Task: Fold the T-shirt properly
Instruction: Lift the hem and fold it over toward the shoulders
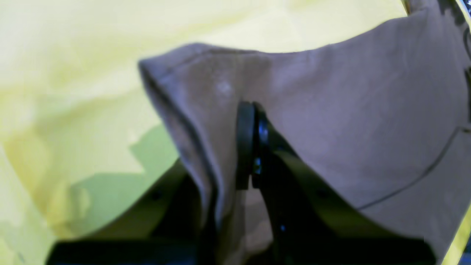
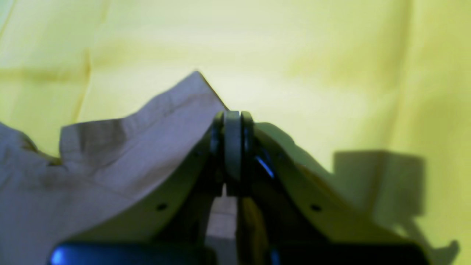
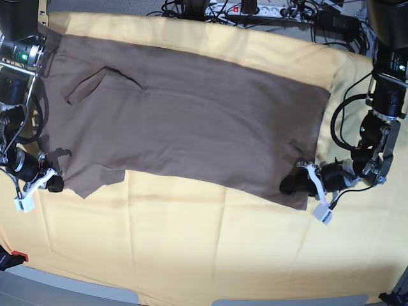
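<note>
The taupe T-shirt point(image 3: 191, 115) lies spread flat across the pale-yellow cloth point(image 3: 210, 248), reaching from the far left to the right. My left gripper point(image 3: 291, 185) is shut on the shirt's near right corner. In the left wrist view the left gripper point(image 1: 252, 110) has its jaws closed with shirt fabric point(image 1: 349, 110) draped over them. My right gripper point(image 3: 56, 184) is shut on the shirt's near left corner. In the right wrist view the right gripper point(image 2: 232, 117) pinches a thin fabric edge of the shirt point(image 2: 110, 154). The neckline is partly visible as a fold at the far left point(image 3: 95, 80).
Cables and a power strip point(image 3: 255, 11) run along the far edge of the table. The yellow cloth hangs over the table's near edge point(image 3: 178, 296). A small red item point(image 3: 19, 257) sits at the near left corner. Both arms' bases stand at the far corners.
</note>
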